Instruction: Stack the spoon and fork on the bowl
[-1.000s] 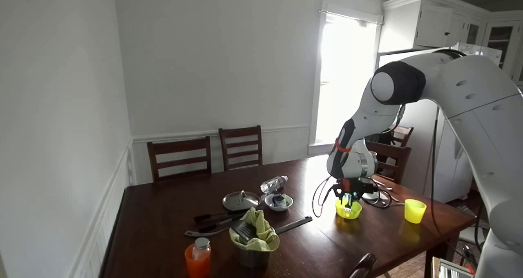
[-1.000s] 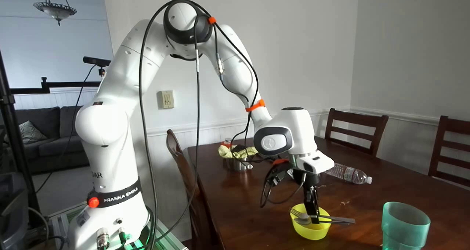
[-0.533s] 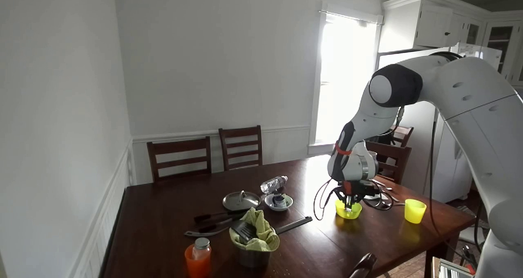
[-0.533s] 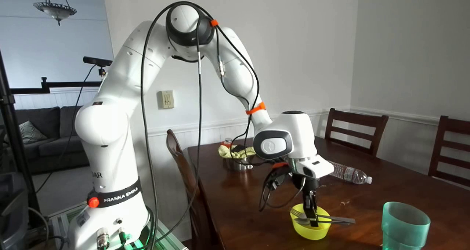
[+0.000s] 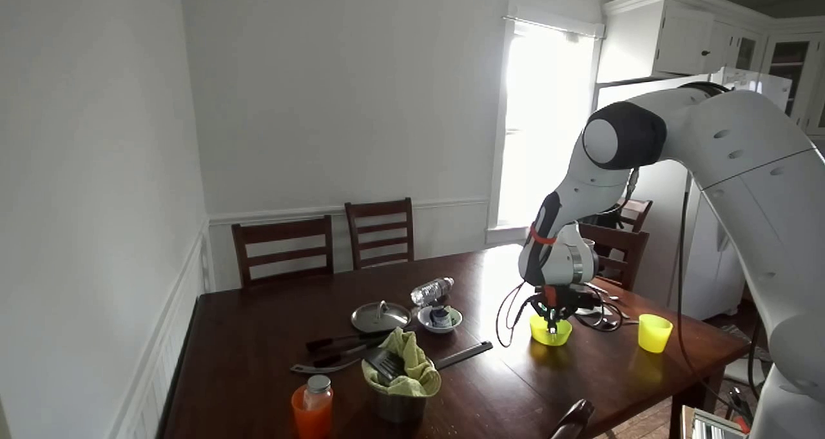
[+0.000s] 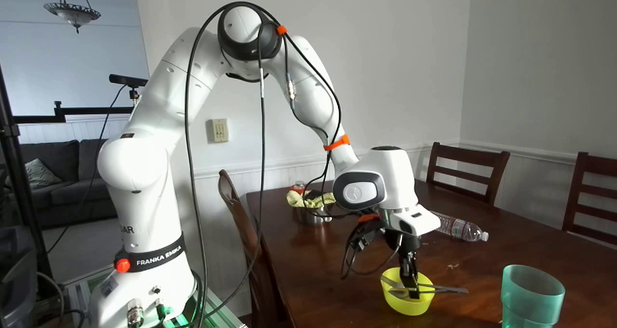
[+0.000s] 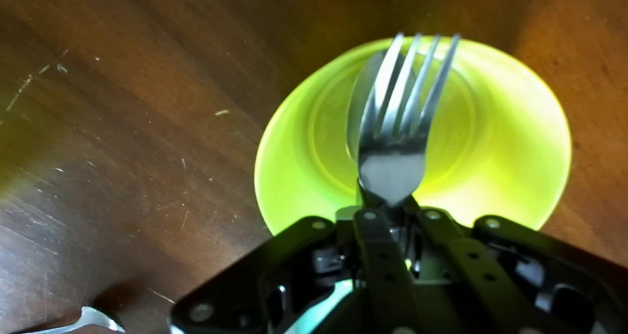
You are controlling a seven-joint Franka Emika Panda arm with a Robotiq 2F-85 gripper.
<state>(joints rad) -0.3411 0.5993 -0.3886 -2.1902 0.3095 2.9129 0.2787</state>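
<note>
The yellow-green bowl stands upright on the table; it also shows in both exterior views. My gripper reaches down into the bowl, its fingers closed around the neck of the silver fork. The fork's tines point over the bowl's rim and its handle sticks out past the opposite rim. The spoon lies lower in the bowl, partly hidden beneath the fork; its edge shows in an exterior view. I cannot tell whether the spoon is also between the fingers.
A teal cup and a water bottle stand and lie near the bowl. A yellow cup is close by. A metal pot with a cloth, a pot lid and a small white bowl are farther along the table.
The gripper lowered slightly, and its fingers went from spread beside the fork to closed on it. The fork and spoon have since shifted and tilted slightly; the bowl has barely moved.
</note>
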